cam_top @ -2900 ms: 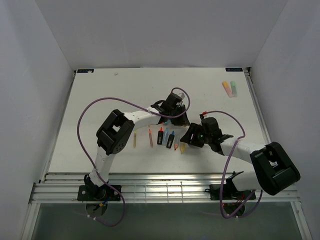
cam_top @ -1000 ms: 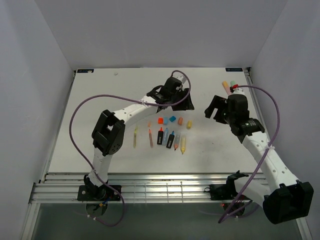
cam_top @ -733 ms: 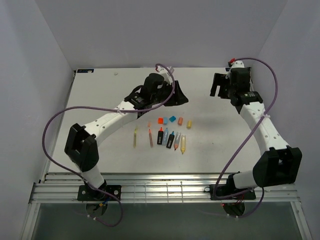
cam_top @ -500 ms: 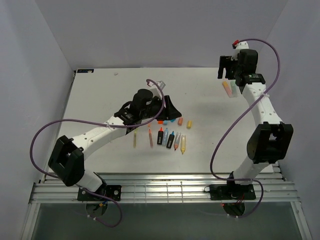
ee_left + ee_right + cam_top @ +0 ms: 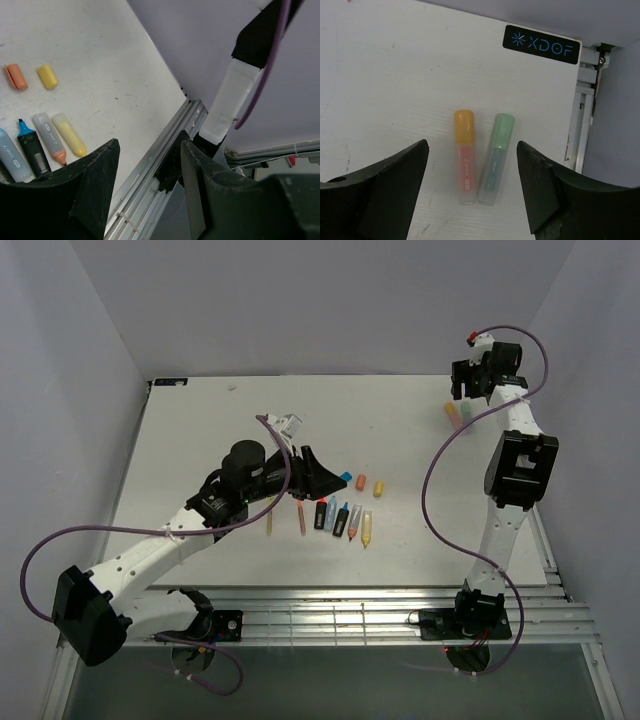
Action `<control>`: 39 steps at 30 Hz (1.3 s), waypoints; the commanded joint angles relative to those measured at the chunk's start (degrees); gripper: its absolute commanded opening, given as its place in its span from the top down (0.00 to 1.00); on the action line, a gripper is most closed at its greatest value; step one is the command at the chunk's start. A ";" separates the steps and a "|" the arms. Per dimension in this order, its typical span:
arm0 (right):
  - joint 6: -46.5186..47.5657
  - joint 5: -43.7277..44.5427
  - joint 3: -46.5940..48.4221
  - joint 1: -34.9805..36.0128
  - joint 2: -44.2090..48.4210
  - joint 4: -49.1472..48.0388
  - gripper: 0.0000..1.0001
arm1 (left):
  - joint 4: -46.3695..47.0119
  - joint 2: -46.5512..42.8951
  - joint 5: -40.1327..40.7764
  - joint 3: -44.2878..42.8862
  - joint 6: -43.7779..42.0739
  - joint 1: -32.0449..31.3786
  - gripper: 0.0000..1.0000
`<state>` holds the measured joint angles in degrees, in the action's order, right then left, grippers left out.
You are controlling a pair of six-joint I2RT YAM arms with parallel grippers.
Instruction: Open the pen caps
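**Bench (image 5: 200,420), both arms repositioning.** The right arm (image 5: 515,455) has left the centre row and is reaching into the far right corner. The right claw (image 5: 471,150) is standing wide and empty above two capped pens (image 5: 492,165), one wearing an orange cap (image 5: 464,121), the other a green cap (image 5: 504,126). The left arm (image 5: 150,550) is swinging back toward the near left. The left claw (image 5: 148,165) is gaping, gripping nothing, by the row of uncapped pens (image 5: 69,134). Loose caps (image 5: 47,76) are lying just beyond that row, so the work is probably shifting to the last two capped pens.
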<state>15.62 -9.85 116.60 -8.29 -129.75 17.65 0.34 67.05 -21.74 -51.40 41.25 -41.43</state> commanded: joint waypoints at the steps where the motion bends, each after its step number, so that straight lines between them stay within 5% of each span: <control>1: 5.74 -4.29 1.80 0.39 -0.58 -1.91 0.24 | 0.02 -3.67 -0.68 0.77 -0.12 0.03 0.37; 12: 4.69 -8.87 -2.16 -0.32 -5.77 -3.85 0.40 | 1.33 -3.50 -1.47 4.20 0.41 0.03 0.37; 39: 7.85 -5.36 -8.84 -1.11 -7.44 -4.91 0.41 | 4.50 -1.92 -2.78 7.98 1.72 0.03 0.37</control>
<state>21.93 -15.73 108.79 -8.80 -136.57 13.63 3.51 65.34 -23.62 -43.97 42.94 -41.43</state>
